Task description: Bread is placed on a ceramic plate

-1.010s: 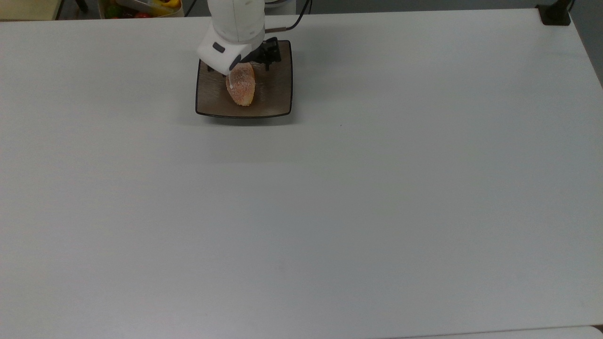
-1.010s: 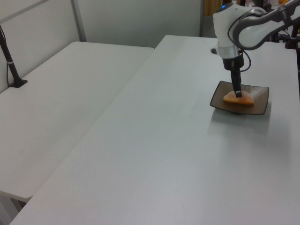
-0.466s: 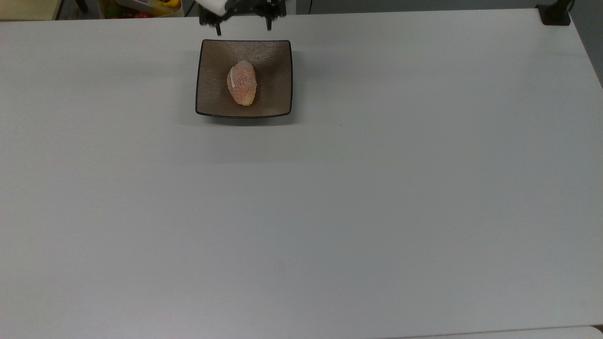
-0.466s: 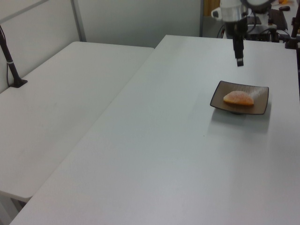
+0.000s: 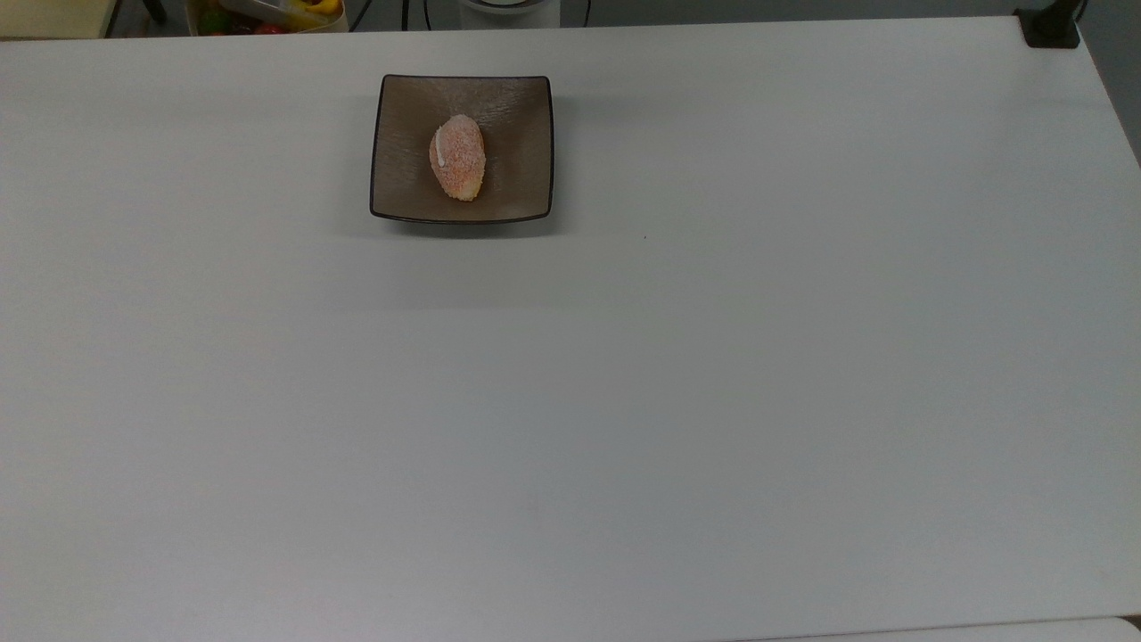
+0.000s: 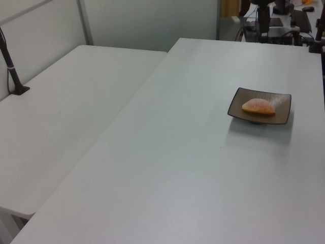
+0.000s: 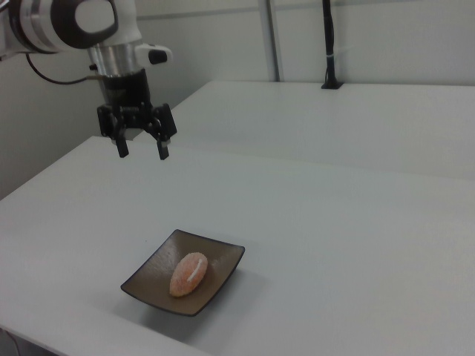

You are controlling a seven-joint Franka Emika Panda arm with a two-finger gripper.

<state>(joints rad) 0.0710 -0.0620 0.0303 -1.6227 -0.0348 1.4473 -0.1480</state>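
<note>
— So where's the bread (image 7: 188,273) sitting?

— Flat on the ceramic plate (image 7: 152,267), about in the middle of it, nothing touching it. In the top view its long axis runs up and down the picture, with the short white stripe along the top view's left side of the bun. The plate itself rests on the white table (image 5: 624,401), near the far edge in the top view.

— And the gripper (image 7: 141,150)?

— High above the table and well apart from the plate. In the right view it hangs up and toward the right view's left of the dish, pointing straight down, its two black fingers (image 7: 122,147) spread with clear air between them. It's let go; it carries nothing.

— So which way does the bun lie from it?

— Down and toward the right view's right, nearer the camera. The two are in no contact at all.

— Anything left to do, then?

— To my eye, no. The bun is on the dish and lies steady, so I'd judge the placing done; the arm only needs to keep away from the plate.
</note>
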